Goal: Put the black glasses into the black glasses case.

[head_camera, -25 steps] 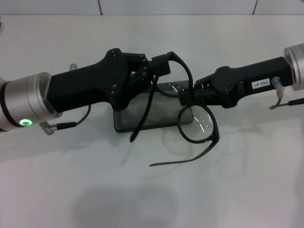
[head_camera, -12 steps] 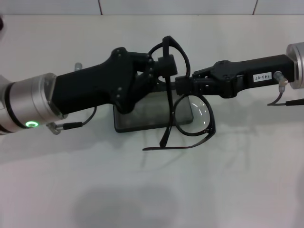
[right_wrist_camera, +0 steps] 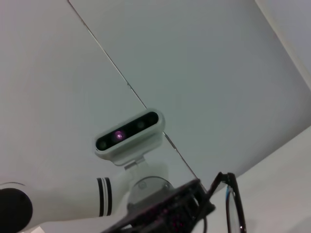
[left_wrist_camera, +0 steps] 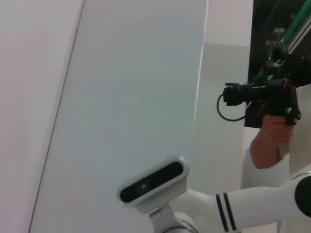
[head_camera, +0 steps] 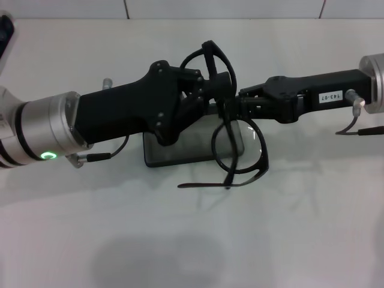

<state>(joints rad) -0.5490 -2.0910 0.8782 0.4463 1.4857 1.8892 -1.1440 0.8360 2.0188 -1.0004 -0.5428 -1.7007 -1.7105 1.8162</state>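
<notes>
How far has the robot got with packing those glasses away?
Partway. Done: the black glasses are lifted off the table. In hand: the left gripper and right gripper both hold the frame above the black glasses case, apparently folding the temple arms. Left: lay the glasses inside the case.

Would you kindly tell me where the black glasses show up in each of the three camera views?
Head view: the black glasses hang mid-frame between both grippers, over the black glasses case.
Left wrist view: not in it.
Right wrist view: one lens and rim at the bottom edge.
Landmark: the other arm's wrist camera, seen in each wrist view.
</notes>
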